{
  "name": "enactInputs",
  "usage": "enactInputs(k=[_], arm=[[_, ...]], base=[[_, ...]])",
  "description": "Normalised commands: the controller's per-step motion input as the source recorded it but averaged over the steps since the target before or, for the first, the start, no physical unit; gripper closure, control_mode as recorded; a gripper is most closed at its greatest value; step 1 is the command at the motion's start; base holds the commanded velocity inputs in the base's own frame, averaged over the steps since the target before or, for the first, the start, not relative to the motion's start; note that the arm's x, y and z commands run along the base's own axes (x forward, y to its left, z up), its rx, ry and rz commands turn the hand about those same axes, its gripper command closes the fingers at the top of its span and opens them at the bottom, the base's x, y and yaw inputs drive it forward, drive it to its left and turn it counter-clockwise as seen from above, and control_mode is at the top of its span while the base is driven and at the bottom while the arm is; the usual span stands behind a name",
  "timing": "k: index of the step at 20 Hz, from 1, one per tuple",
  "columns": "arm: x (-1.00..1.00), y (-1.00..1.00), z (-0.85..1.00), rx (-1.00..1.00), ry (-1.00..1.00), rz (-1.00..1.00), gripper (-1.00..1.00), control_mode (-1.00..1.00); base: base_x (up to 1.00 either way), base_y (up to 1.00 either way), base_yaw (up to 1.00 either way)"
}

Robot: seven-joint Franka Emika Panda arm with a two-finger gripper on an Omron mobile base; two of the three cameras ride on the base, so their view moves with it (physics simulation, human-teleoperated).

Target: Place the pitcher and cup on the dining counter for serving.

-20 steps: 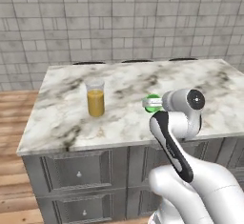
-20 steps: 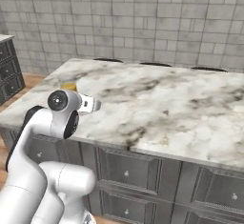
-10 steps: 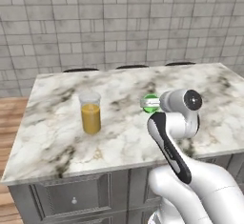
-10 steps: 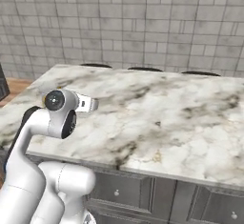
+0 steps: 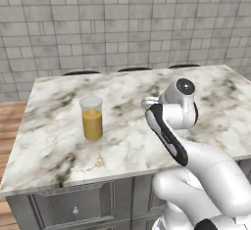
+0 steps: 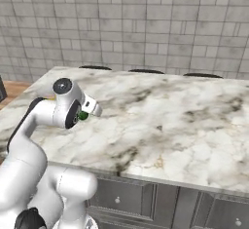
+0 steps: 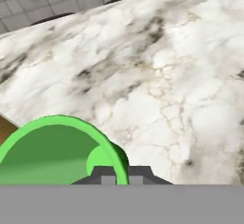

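Closest to the hand camera, the small bright green tapered cup (image 7: 57, 151) sits right at the two dark fingertips of the two-finger gripper (image 7: 121, 176), its open rim arching over the lower left of that view; the fingers appear closed on the cup's rim, holding it above the marble. In the left base view a sliver of the cup (image 5: 145, 102) peeks out beside the white arm's wrist, and in the right base view a spot of its green (image 6: 83, 116) shows under the gripper (image 6: 92, 109). Below it spreads the dining counter, a free-standing island with a white-grey veined marble top (image 5: 127, 141) over dark grey drawer fronts (image 5: 73, 207). Well apart from the cup, toward the counter's left side, the tall clear cylindrical pitcher holding orange liquid (image 5: 91, 118) stands upright on the marble. Along the far edge, dark round stool tops (image 6: 146, 70) show, with a grey tiled wall (image 6: 146, 23) behind.
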Motion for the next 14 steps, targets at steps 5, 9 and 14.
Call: enactInputs(k=[5,9,14], arm=[[0.05,0.0,-0.2,0.22,0.23,-0.06,1.0,-1.0],[0.16,0.0,-0.54,0.27,0.03,-0.07,1.0,-1.0],[0.51,0.16,-0.4,0.06,0.07,-0.13,1.0,-1.0]], base=[[0.0,0.0,0.0],[0.0,0.0,0.0],[0.0,0.0,0.0]])
